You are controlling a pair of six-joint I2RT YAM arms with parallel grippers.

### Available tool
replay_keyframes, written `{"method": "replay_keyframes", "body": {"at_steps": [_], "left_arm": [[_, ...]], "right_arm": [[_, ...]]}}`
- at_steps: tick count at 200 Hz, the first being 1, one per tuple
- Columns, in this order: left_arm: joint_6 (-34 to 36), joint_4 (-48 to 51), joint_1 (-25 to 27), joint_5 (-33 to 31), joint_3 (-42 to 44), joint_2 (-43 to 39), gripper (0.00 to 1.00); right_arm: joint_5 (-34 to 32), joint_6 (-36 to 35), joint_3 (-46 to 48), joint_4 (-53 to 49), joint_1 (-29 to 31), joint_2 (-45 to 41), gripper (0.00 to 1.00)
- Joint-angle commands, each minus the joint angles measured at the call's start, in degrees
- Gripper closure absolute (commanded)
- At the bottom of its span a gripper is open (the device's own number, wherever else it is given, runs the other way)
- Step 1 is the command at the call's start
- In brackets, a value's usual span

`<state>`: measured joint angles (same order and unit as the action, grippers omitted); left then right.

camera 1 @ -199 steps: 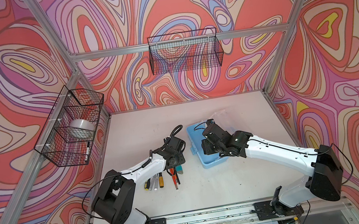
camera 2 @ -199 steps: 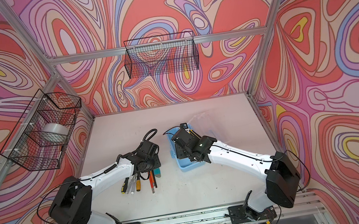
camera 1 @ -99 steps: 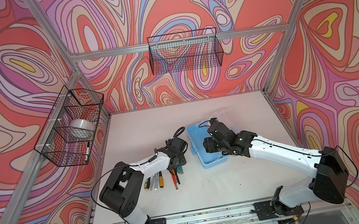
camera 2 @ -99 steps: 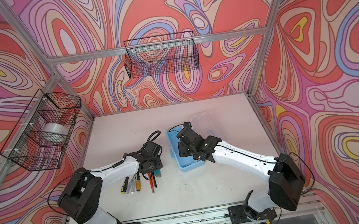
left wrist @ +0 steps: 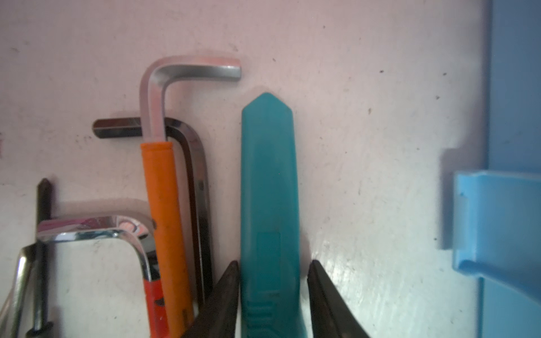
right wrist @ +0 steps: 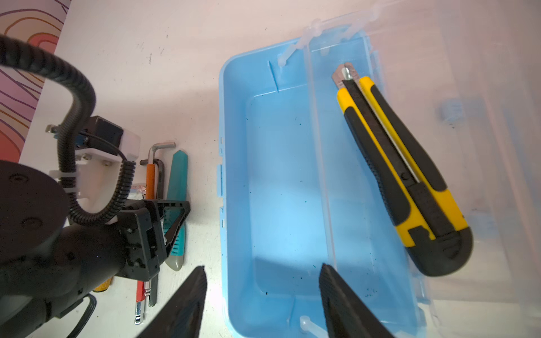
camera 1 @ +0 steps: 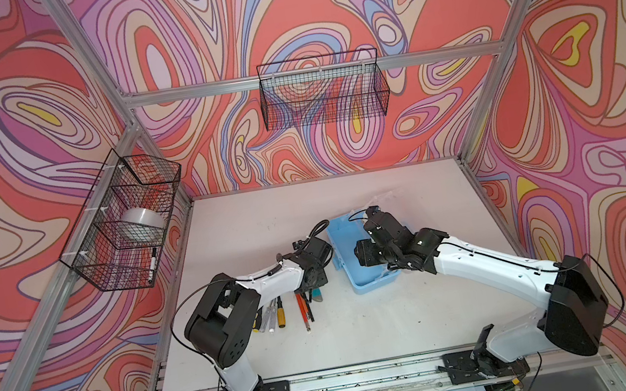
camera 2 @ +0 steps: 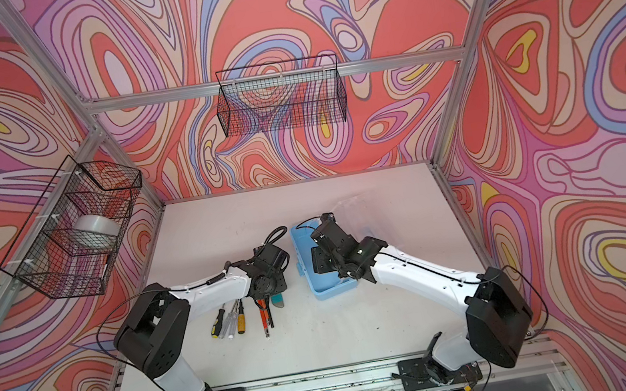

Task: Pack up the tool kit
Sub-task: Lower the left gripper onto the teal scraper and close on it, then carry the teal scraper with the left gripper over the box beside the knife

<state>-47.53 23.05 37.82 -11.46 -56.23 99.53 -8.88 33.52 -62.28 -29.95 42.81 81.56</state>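
Step in hand: picking the teal utility knife (left wrist: pixel 268 175).
Your left gripper (left wrist: pixel 273 263) straddles it beside the blue box (right wrist: pixel 281 175), jaws not yet clamped; right gripper (right wrist: pixel 262 266) hangs above, released, empty. Next, clamp squarely and lift.

robot lab cell: alu frame (camera 1: pixel 195 92), swirl-print walls (camera 1: pixel 359 9)
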Motion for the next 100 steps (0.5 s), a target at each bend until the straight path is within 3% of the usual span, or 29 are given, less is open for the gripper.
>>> {"method": "replay_keyframes", "body": {"at_steps": [1,100], "left_arm": [[-0.01,2.86,0.24,-2.01,-0.60,0.67,0.62],[-0.37,2.64,0.23,-1.32,-0.37,0.30,0.73]], "right_arm": [[0.46,-0.88,0.60,1.04,-0.34,0.53,0.35],[0.39,-2.03,-0.24,0.61,-1.42,0.87,0.35]]}}
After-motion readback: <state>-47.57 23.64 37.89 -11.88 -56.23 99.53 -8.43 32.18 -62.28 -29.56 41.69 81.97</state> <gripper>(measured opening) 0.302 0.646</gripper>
